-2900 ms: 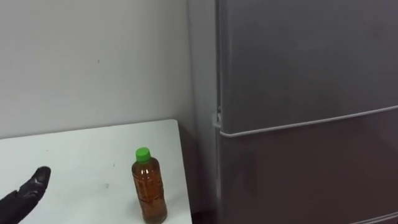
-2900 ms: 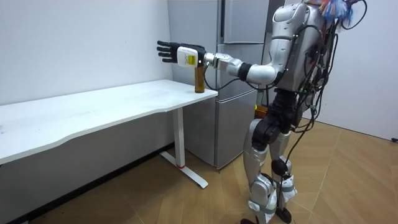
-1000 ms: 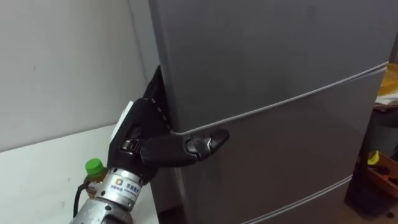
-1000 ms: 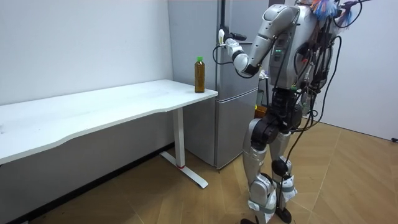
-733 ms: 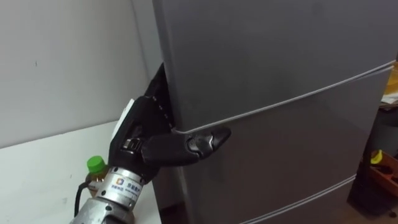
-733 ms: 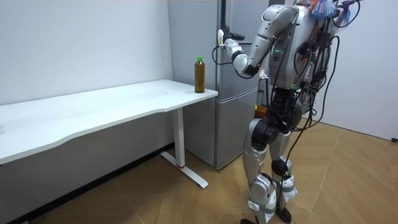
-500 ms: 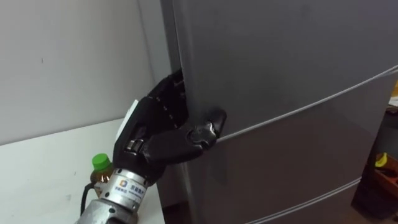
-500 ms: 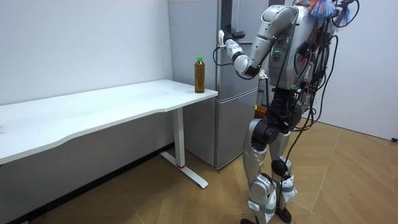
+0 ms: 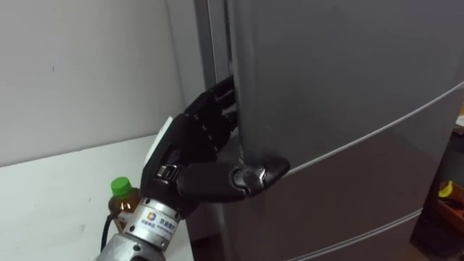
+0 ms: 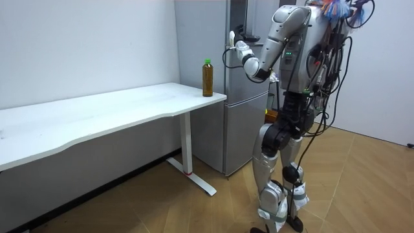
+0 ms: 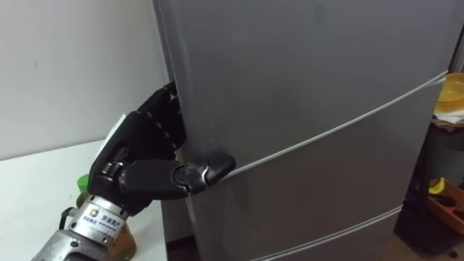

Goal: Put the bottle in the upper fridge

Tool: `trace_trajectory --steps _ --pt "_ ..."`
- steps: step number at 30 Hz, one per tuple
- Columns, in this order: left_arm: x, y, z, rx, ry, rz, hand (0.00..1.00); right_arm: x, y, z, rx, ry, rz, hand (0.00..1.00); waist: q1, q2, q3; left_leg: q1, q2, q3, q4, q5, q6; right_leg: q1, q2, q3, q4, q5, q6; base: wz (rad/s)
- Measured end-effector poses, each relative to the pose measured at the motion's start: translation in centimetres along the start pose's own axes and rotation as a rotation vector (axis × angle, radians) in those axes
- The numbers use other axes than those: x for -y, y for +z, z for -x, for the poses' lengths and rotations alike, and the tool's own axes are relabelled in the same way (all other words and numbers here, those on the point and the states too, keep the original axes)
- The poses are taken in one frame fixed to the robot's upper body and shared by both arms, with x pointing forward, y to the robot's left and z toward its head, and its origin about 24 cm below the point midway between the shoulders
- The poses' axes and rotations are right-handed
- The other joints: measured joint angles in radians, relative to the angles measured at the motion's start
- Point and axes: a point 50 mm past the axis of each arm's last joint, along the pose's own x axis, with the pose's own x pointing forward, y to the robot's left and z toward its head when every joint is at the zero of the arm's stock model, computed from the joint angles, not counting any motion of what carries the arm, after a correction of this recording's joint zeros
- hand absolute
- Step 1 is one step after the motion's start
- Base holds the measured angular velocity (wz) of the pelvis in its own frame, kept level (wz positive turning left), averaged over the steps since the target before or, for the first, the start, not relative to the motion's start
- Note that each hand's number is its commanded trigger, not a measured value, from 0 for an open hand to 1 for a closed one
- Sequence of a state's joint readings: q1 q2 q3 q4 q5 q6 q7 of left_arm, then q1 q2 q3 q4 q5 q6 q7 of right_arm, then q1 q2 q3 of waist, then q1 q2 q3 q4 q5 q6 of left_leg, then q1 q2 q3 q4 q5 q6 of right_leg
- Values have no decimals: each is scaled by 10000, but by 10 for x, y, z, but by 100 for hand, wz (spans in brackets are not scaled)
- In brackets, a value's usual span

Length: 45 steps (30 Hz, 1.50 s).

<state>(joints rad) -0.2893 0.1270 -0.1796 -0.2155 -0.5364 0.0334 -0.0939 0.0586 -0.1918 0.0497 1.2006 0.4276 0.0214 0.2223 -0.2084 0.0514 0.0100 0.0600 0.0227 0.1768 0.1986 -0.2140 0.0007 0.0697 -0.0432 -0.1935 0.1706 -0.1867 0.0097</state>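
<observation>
You had eased the upper fridge door ajar, left robot hand clamped round its edge, so the bottle beside that hand's wrist probably came next.

Robot hand partly behind door, seemingly

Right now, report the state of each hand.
Left hand: fingers gripping the edge of the grey metal upper fridge door.
Right hand: cannot be told.

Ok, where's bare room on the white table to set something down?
The table is bare from wall to front edge, to the room view's left of the bottle. Crowded: the fridge-side corner, bottle close to the left hand gripping the upper door.
</observation>
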Motion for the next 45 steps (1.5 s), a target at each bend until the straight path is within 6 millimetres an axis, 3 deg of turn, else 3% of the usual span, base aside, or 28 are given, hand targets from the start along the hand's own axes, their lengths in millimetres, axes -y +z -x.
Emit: trace_trajectory --steps 27,37,45 --pt "7 -3 -1 -17 -291 67 0 -4 -2 -1 -54 236 -73 0 -15 53 -48 -141 -13 -1 69 9 15 7 -30 -140 -42 16 24 1" --pt "12 -5 0 -34 -522 85 0 -2 0 0 -19 235 -109 0 -8 168 -2 -130 -37 17 66 45 75 28 -75 -231 -13 29 47 2" --pt "14 -7 1 -102 -561 99 0 -1 -2 0 -48 234 -404 0 -10 87 56 -100 -42 100 50 65 105 13 -76 -123 -18 42 75 0"
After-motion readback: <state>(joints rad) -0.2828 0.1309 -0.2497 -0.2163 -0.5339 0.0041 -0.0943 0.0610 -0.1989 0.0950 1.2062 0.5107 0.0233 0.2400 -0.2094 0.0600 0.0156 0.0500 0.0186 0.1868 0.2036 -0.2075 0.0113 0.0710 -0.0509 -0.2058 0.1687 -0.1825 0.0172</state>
